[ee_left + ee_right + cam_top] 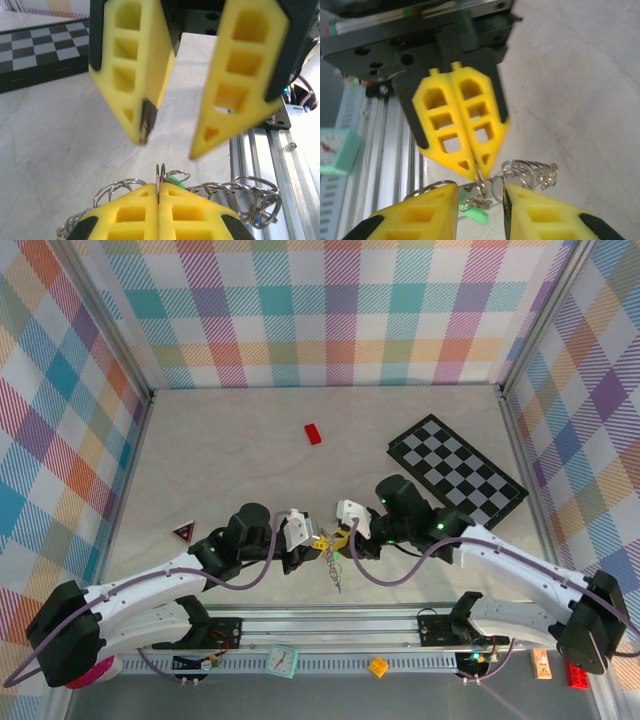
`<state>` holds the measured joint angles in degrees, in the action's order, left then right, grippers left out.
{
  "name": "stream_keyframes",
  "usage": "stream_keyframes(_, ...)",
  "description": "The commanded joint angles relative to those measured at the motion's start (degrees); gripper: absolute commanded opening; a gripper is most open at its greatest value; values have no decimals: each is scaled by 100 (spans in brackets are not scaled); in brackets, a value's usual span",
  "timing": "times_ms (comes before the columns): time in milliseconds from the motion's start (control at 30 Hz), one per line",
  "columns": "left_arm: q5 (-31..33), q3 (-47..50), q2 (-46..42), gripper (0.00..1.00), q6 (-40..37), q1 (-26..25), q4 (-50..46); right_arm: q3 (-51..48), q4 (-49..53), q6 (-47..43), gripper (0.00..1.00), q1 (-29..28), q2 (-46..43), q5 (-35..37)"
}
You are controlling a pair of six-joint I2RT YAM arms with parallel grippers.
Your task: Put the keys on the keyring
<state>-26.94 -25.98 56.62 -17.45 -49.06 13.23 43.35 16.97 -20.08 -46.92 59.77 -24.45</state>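
My left gripper (159, 187) is shut on a thin silver ring of the keyring (160, 173), a tangle of linked metal loops trailing to both sides (250, 192). A key with a green head (175, 180) hangs from the loops just behind the pinched ring. Facing it, my right gripper (170, 145) stands open just above the ring. From the right wrist, the left gripper (476, 172) pinches the ring over the gap of my open right gripper (480, 189), with the green key (479, 216) below. From above, both grippers (314, 543) (340, 537) meet mid-table and the keyring (336, 572) dangles.
A black-and-white chequered board (457, 472) lies at the back right. A small red brick (313, 433) sits behind the grippers and a red triangle (182, 532) to the left. An aluminium rail (330, 625) runs along the near edge, with a teal clock (284, 660) below it.
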Motion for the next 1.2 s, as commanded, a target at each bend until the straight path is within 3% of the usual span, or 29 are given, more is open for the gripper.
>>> stream_keyframes(0, -162, 253, -184, 0, 228, -24, 793, -421, -866, 760, 30, 180, -207, -443)
stream_keyframes(600, 264, 646, -143, 0, 1039, -20, 1820, -598, -1008, 909, 30, 183, -104, -617)
stream_keyframes(933, 387, 576, -64, 0, 1148, -21, 1797, -589, -860, 481, 30, -74, -224, 279)
stream_keyframes(1167, 364, 550, -34, 0, 1147, -23, 1796, -507, -915, 355, 23, -219, -106, 399)
